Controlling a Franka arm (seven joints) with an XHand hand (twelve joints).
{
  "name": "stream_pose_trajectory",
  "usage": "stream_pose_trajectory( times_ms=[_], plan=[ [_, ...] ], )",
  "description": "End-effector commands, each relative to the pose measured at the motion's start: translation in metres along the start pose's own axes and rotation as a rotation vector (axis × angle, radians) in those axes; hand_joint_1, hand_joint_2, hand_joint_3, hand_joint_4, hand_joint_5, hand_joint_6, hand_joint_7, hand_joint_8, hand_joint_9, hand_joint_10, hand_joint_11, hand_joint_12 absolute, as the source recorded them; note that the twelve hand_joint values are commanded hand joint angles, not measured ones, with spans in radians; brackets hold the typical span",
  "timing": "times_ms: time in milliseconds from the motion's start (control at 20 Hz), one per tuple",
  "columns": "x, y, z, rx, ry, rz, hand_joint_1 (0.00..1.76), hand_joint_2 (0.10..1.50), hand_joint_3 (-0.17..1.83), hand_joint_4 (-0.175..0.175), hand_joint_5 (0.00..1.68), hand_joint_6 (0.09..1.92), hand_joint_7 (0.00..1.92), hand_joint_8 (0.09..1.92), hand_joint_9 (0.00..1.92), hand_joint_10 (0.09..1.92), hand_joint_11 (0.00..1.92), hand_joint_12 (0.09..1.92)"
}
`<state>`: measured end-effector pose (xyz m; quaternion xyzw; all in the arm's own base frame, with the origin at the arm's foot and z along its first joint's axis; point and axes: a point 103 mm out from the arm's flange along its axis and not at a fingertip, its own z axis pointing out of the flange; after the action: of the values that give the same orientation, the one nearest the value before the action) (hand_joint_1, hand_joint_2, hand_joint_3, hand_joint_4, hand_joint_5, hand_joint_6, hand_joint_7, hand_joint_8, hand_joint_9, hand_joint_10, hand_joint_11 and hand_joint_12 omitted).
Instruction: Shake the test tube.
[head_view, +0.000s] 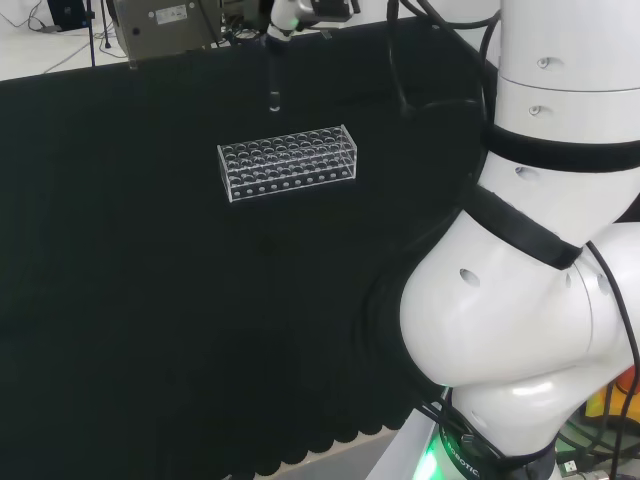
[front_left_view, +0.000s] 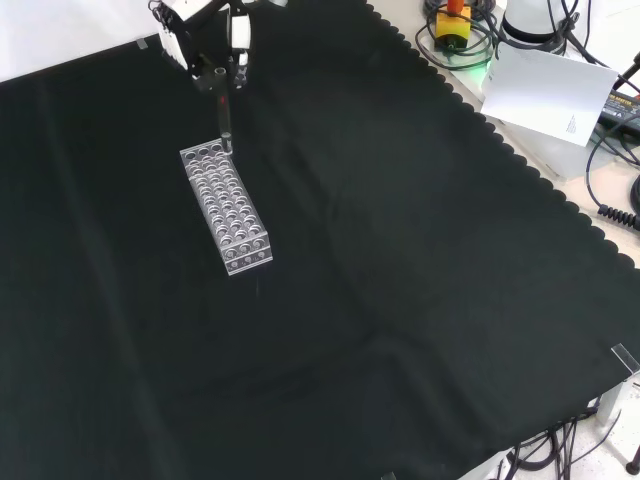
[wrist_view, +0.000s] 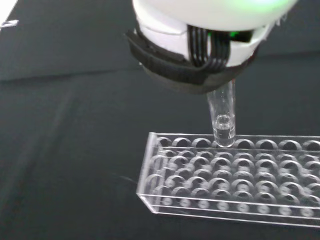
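A clear test tube (wrist_view: 223, 120) hangs upright from the hand (wrist_view: 200, 45), whose fingers are curled round its upper part. In the front view the hand (front_left_view: 215, 55) is at the top left, and the tube (front_left_view: 225, 125) appears next to the far end of a clear rack (front_left_view: 226, 208) with many holes. The tube's rounded bottom hovers well above the height of the rack (wrist_view: 230, 175). In the head view the tube (head_view: 273, 85) hangs beyond the rack (head_view: 288, 162), held by the hand (head_view: 295, 15) at the top edge.
Black cloth (front_left_view: 400, 300) covers the bench around the rack. A white box (front_left_view: 545, 95) and cables (front_left_view: 460, 35) lie past the cloth's scalloped edge at the front view's upper right. The arm's white links (head_view: 540, 250) stand at the head view's right.
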<state>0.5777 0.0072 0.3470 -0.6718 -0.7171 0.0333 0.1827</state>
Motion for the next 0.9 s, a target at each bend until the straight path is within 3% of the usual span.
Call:
stream_pose_trajectory(
  times_ms=[50, 450, 600, 750, 900],
  plan=[
    [-0.06, -0.019, 0.0, 0.021, -0.067, 0.132, 1.44, 0.64, 0.59, -0.175, 1.35, 0.3, 1.44, 0.67, 1.53, 0.09, 1.2, 0.85],
    [-0.152, -0.052, -0.018, -0.008, -0.065, 0.402, 1.44, 0.63, 0.59, -0.175, 1.35, 0.3, 1.44, 0.67, 1.53, 0.09, 1.2, 0.85],
    [-0.173, -0.061, -0.027, -0.029, -0.05, 0.476, 1.44, 0.63, 0.59, -0.175, 1.35, 0.3, 1.44, 0.67, 1.53, 0.09, 1.2, 0.85],
    [-0.177, -0.064, -0.032, -0.045, -0.048, 0.479, 1.44, 0.63, 0.59, -0.175, 1.35, 0.3, 1.44, 0.67, 1.54, 0.09, 1.2, 0.85],
    [-0.163, -0.058, -0.03, -0.049, -0.035, 0.434, 1.44, 0.63, 0.59, -0.175, 1.35, 0.3, 1.44, 0.67, 1.54, 0.09, 1.2, 0.85]
  ],
)
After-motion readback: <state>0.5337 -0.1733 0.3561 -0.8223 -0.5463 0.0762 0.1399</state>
